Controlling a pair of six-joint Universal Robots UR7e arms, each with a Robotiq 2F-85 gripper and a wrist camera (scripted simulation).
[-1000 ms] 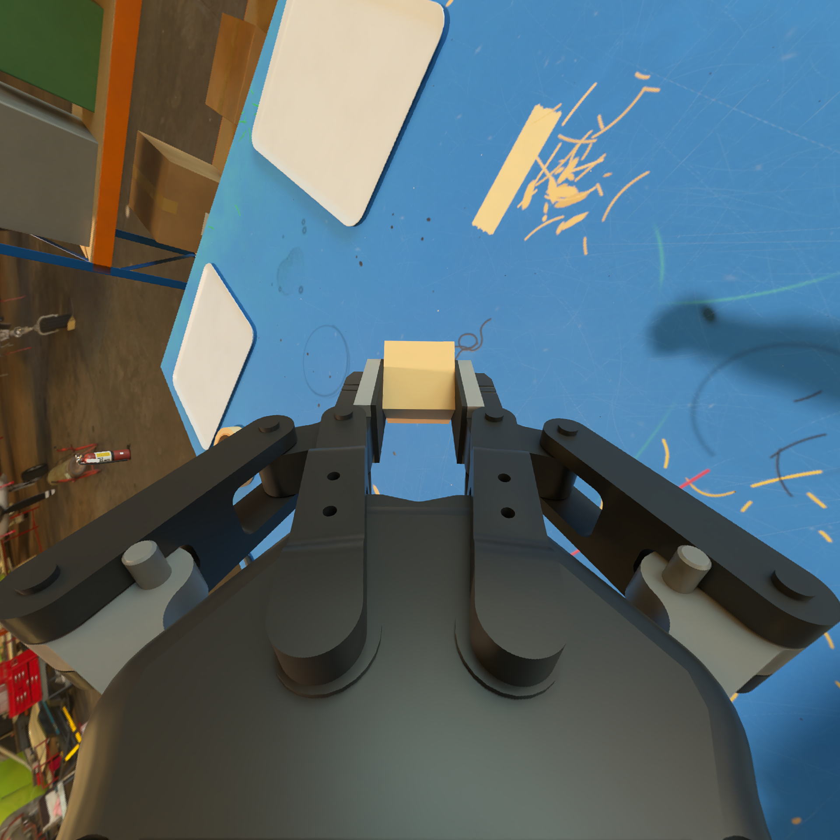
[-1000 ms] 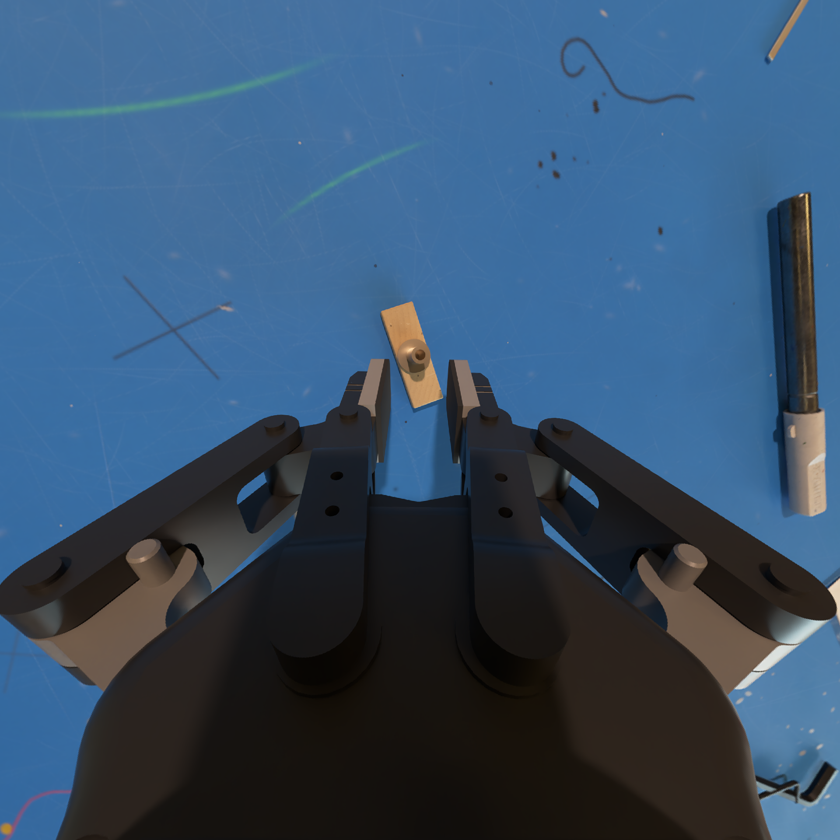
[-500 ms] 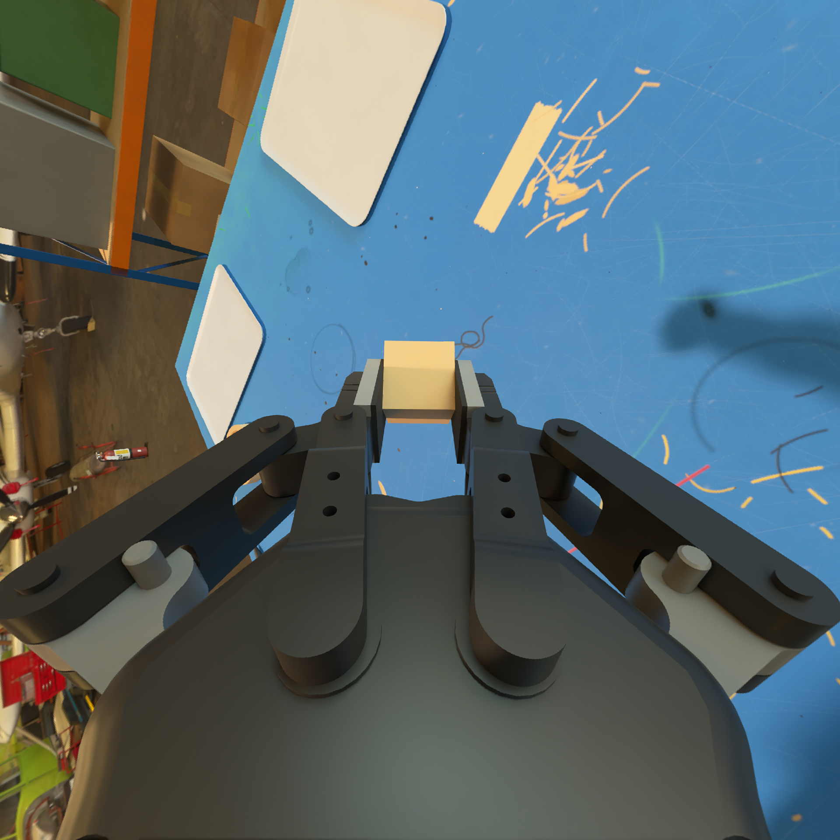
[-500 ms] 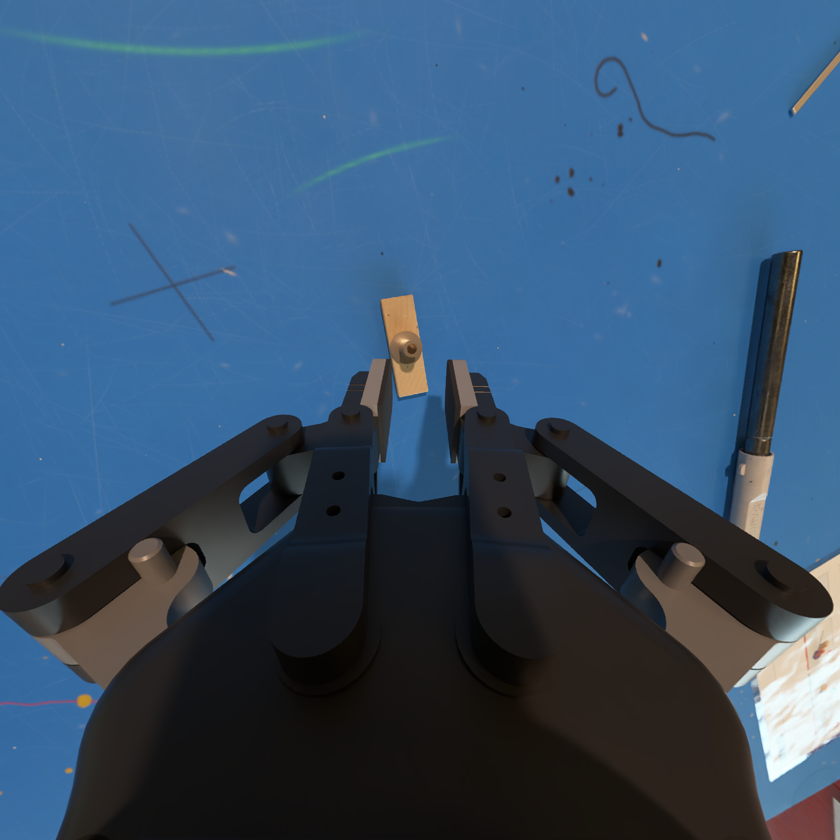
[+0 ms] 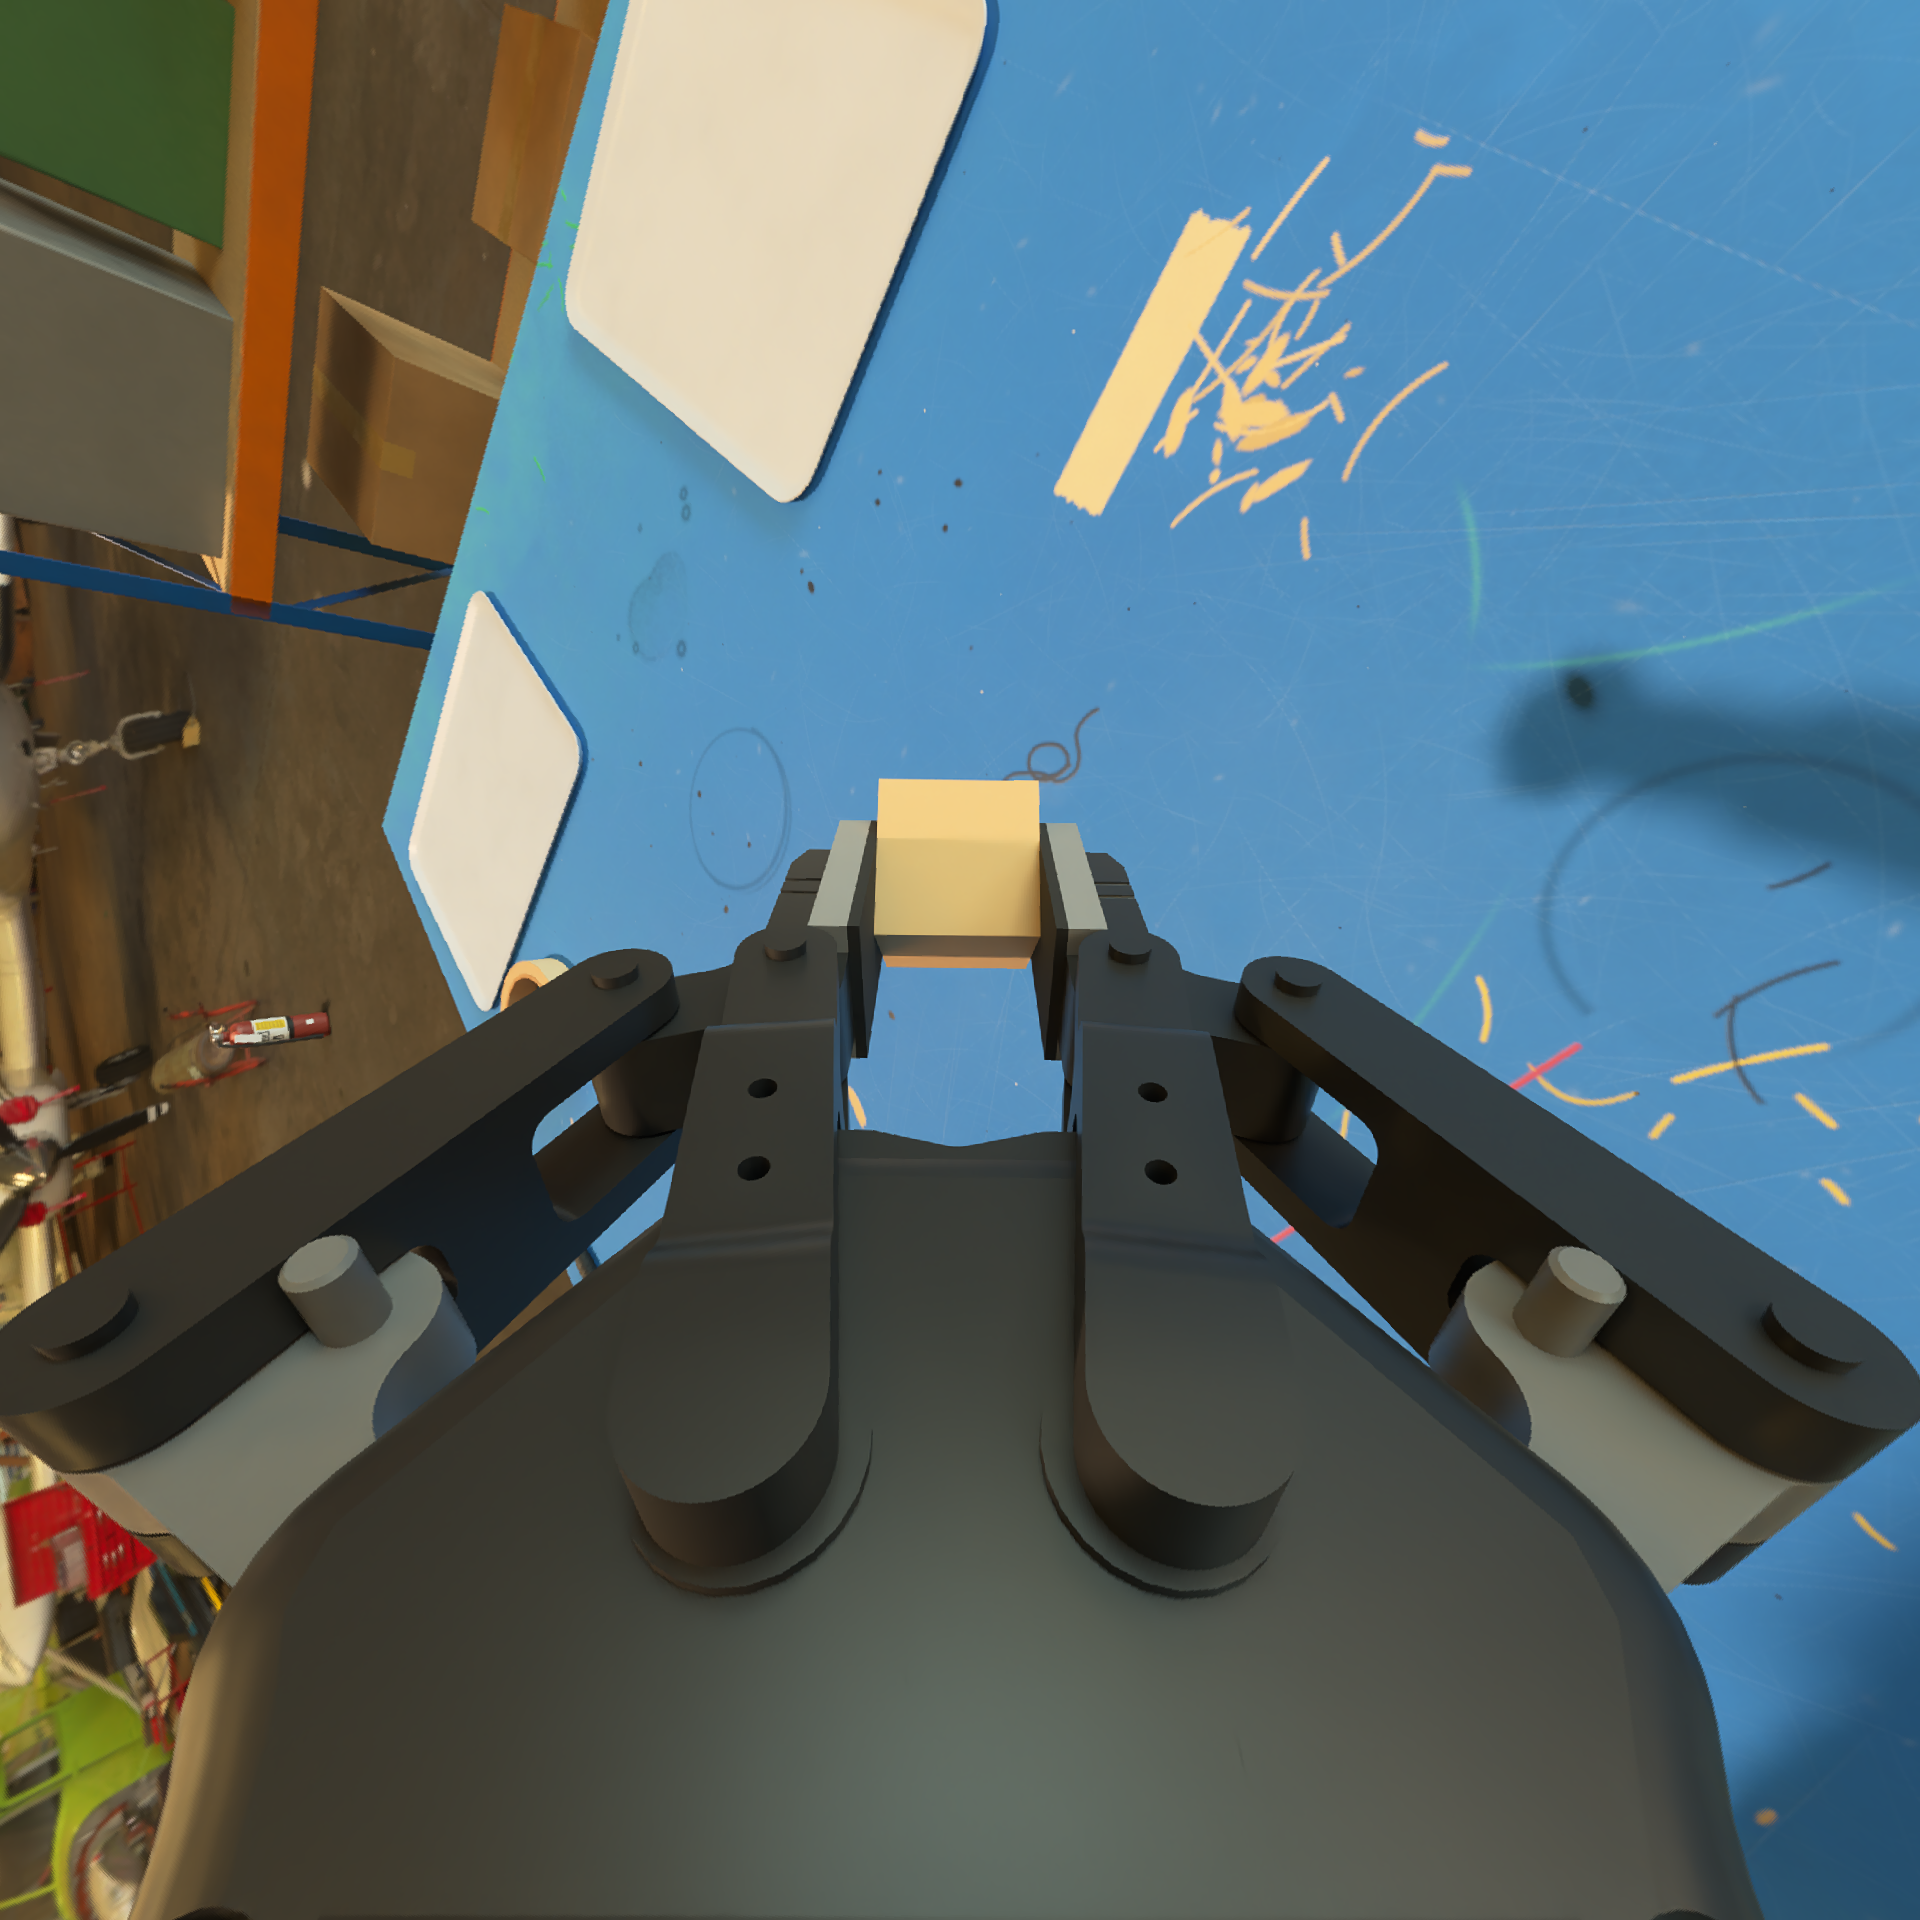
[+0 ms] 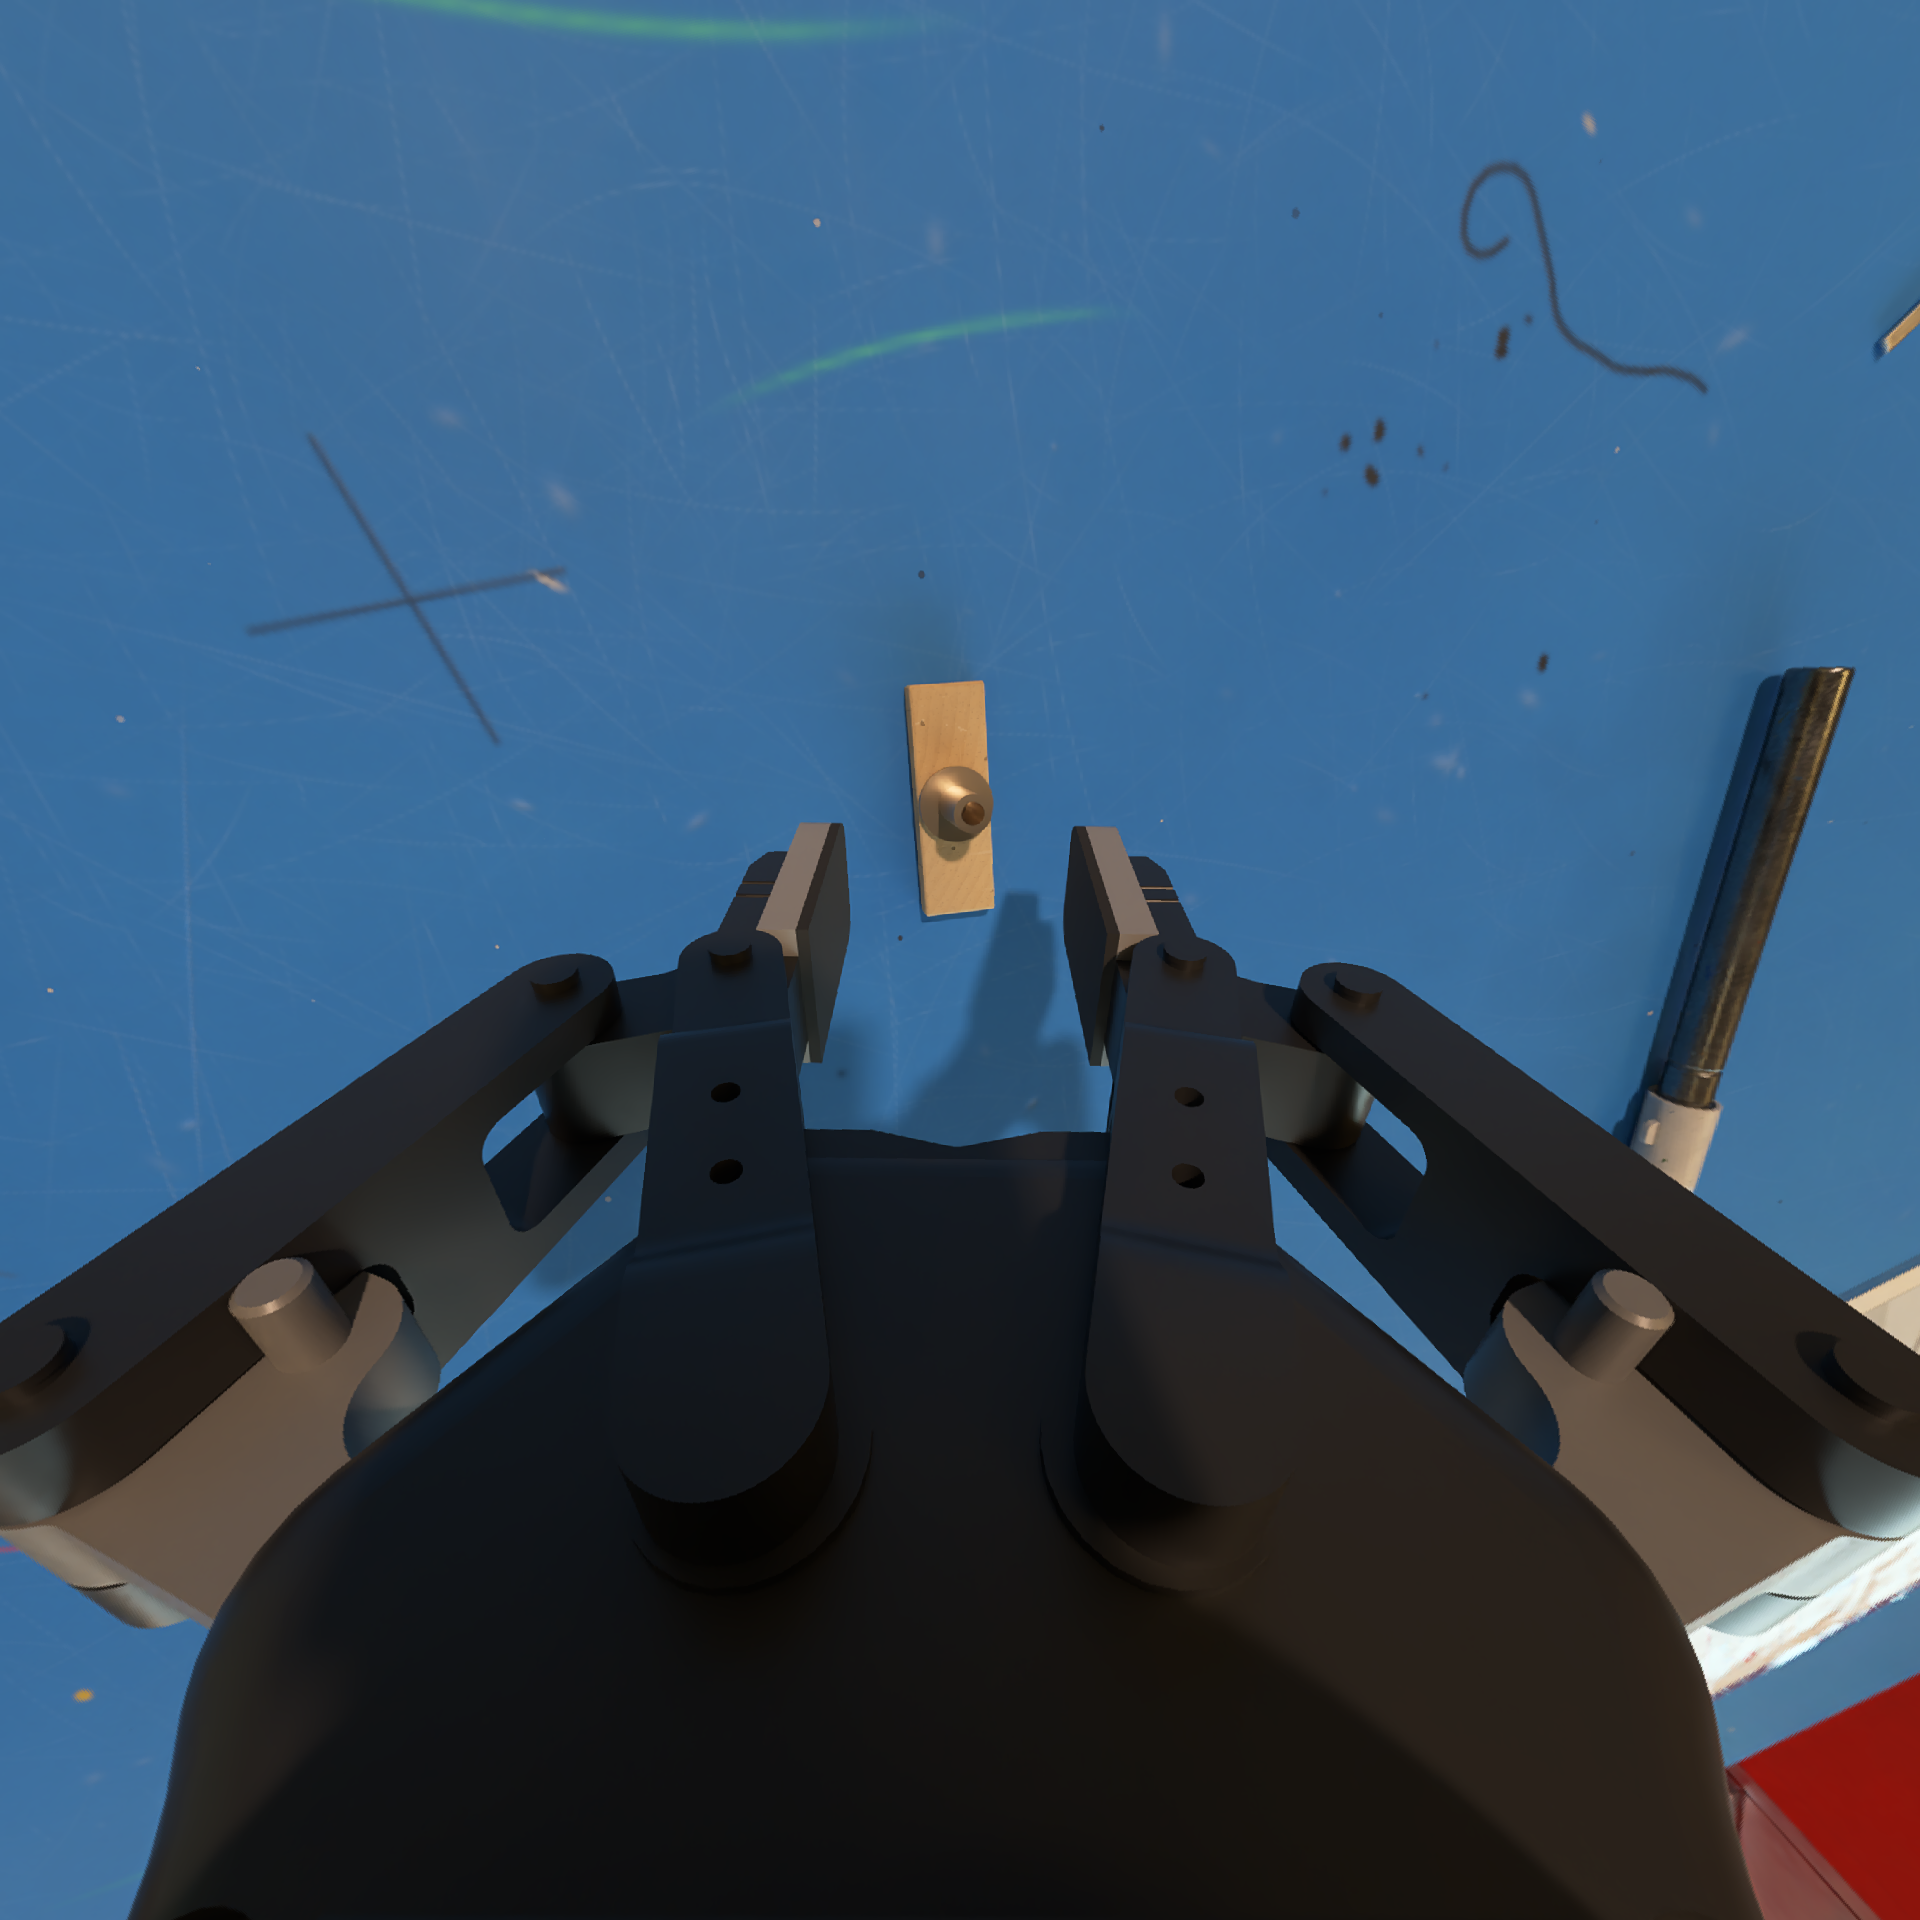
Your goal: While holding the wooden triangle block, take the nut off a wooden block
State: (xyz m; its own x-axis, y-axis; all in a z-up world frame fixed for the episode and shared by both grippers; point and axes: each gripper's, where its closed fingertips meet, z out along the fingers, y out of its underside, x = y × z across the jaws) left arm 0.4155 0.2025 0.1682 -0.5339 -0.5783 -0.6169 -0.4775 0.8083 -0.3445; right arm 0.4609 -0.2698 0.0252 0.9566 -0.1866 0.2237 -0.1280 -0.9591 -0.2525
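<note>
In the left wrist view my left gripper (image 5: 957,883) is shut on the pale wooden triangle block (image 5: 957,868) and holds it above the blue table. In the right wrist view a small flat wooden block (image 6: 949,798) lies on the table with a round metal nut (image 6: 954,805) standing at its middle. My right gripper (image 6: 956,878) is open and empty above it. Its fingers stand either side of the block's near end, clear of the nut.
Two white trays (image 5: 769,229) (image 5: 490,790) lie near the table's left edge, with a roll of tape (image 5: 530,977) by the edge. A dark metal rod with a white handle (image 6: 1745,914) lies at the right of the block. A white tray corner (image 6: 1808,1590) and a red item (image 6: 1829,1808) sit at the lower right.
My right gripper has opened wider and turned, so the wooden block now lies straight ahead between its fingers. My left gripper keeps its hold on the triangle block and has drifted slightly.
</note>
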